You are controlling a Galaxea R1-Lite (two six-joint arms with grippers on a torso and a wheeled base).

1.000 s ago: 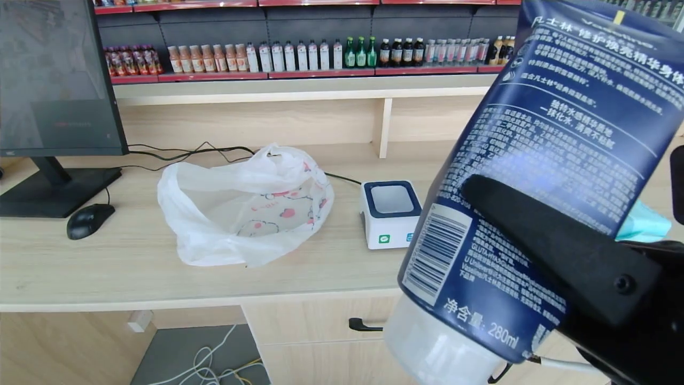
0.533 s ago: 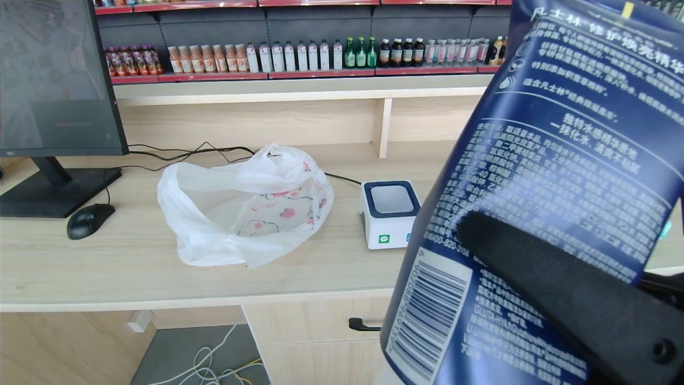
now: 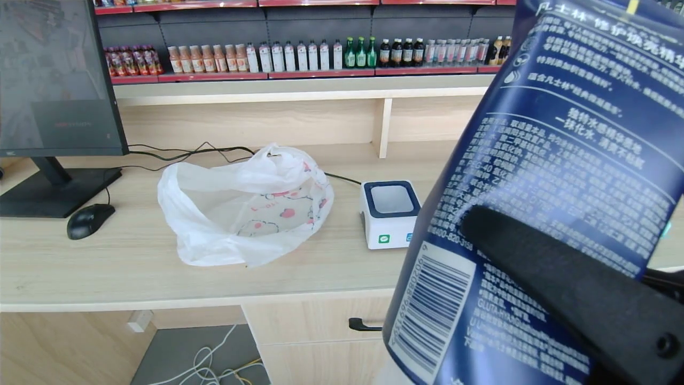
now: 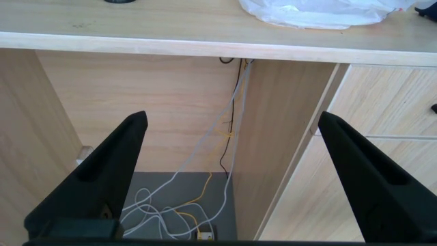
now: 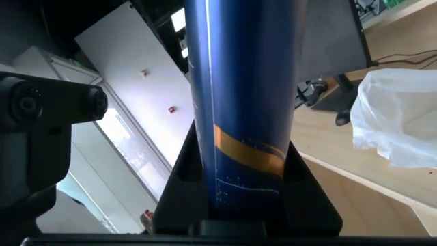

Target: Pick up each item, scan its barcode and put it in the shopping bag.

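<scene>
Blue tube is held raised in the air, close to the head camera and to the right of the scanner, with its barcode turned toward the camera. It is grasped by the right pincer, clenched on both sides. A white bag is seen lying open on the desk, just left of the scanner. The left pincer is released, jaws wide apart, below the desk edge.

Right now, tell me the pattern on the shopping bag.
The shopping bag is translucent white with pink-red cartoon prints, clearest in the head view.
</scene>
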